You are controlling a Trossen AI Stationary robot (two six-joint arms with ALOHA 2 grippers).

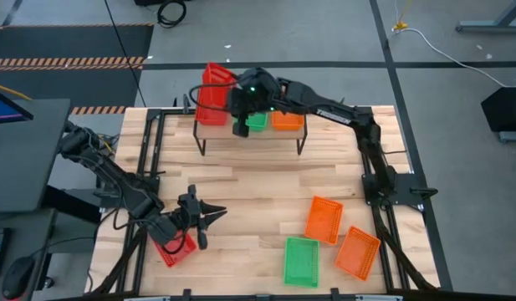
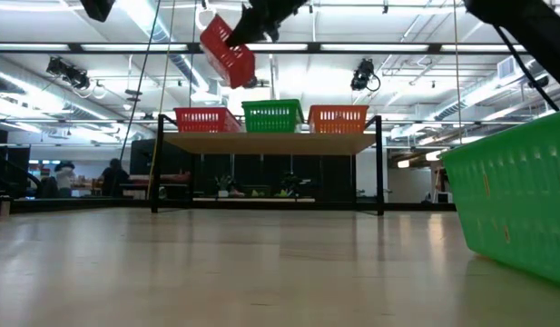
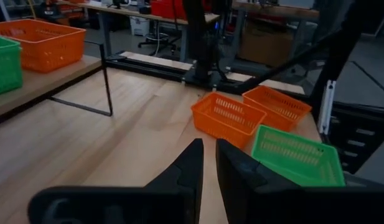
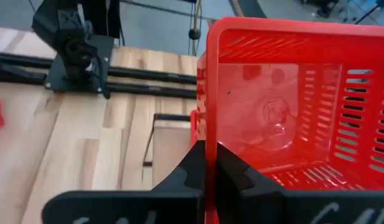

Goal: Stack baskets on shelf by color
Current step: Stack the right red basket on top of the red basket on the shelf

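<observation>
My right gripper (image 4: 210,149) is shut on a red basket (image 1: 214,84) and holds it in the air over the left end of the shelf (image 1: 249,138). In the low view this basket (image 2: 228,50) hangs tilted above a second red basket (image 2: 207,119) that stands on the shelf top (image 2: 270,143). Beside it on the shelf stand a green basket (image 2: 272,115) and an orange one (image 2: 338,117). My left gripper (image 1: 217,214) waits near the table's near left corner, open by a narrow gap (image 3: 208,144), touching nothing. A third red basket (image 1: 176,249) lies on the table, partly hidden under the left arm. My right gripper pinches one side wall of the red basket (image 4: 208,118), with one finger inside the basket and one outside. The basket is lifted clear and sits tilted, its open side turned toward the wrist camera.
Two orange baskets (image 1: 324,219) (image 1: 358,252) and a green basket (image 1: 301,261) lie on the table's near right part. The green one (image 2: 525,195) fills the right of the low view. Bare tabletop lies between the shelf and these baskets.
</observation>
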